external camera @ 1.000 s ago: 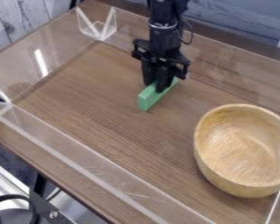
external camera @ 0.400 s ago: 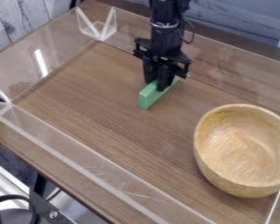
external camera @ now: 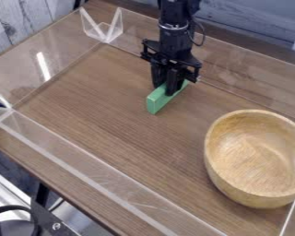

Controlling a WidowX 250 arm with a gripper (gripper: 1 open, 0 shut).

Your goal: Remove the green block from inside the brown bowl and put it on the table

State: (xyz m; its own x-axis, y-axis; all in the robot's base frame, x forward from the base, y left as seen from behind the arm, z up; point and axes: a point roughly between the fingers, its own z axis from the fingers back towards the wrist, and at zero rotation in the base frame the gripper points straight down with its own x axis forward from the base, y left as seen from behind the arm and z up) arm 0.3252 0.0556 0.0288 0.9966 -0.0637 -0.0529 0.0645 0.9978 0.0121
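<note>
A: How many things are on the counter [external camera: 100,111]?
B: 1 green block [external camera: 160,98] and 1 brown bowl [external camera: 257,156], well apart.
A: And the tool [external camera: 172,85]?
B: 1 tool, pointing down, closed on the block's far end. The block lies on the counter.

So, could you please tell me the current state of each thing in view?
Small bright green rectangular block: lying on the table, outside the bowl, gripped at one end.
Round light-brown wooden bowl: upright, empty.
Black end effector: pointing down, shut on the block.
Wood-grain table: bearing both.
</note>
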